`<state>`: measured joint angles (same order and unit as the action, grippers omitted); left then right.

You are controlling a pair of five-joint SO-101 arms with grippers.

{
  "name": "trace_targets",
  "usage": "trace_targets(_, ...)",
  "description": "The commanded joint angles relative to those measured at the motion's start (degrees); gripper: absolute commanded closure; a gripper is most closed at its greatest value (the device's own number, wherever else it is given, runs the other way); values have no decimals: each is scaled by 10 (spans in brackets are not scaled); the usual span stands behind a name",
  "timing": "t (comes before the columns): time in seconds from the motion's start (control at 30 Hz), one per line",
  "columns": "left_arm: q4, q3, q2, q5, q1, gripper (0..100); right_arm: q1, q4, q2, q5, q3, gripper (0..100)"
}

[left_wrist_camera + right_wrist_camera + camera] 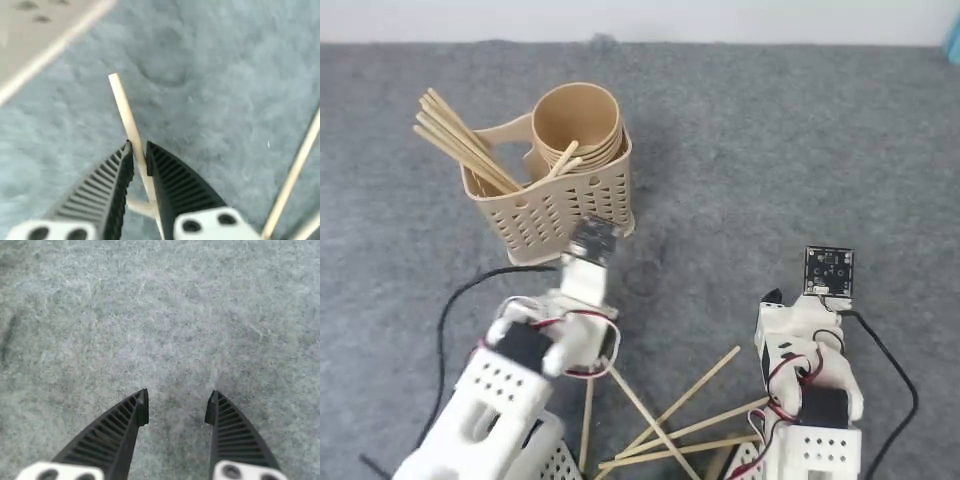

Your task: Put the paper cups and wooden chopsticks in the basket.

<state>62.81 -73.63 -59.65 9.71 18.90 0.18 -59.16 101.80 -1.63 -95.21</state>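
stacked paper cups sit in the basket at the far left of the bench, with a bundle of chopsticks leaning out of its left end; more loose chopsticks lie crossed on the bench at the near edge, between the two arms. left hand is near the basket, pinching one chopstick whose tip pokes out past the fingers. right hand is half open over bare grey bench, holding nothing.
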Motion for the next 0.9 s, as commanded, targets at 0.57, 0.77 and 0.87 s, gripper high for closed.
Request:
trace_targets(0.57, 169, 440, -217, 14, -182, 988, 10, 0, 10, 9, -13, 800)
trace_targets(0.77, -4, 417, -219, 67, -263, 988, 10, 0, 10, 9, -13, 800)
trace_targets(0.87, -141, 369, -216, 87, -297, 988, 10, 0, 10, 9, -13, 800)
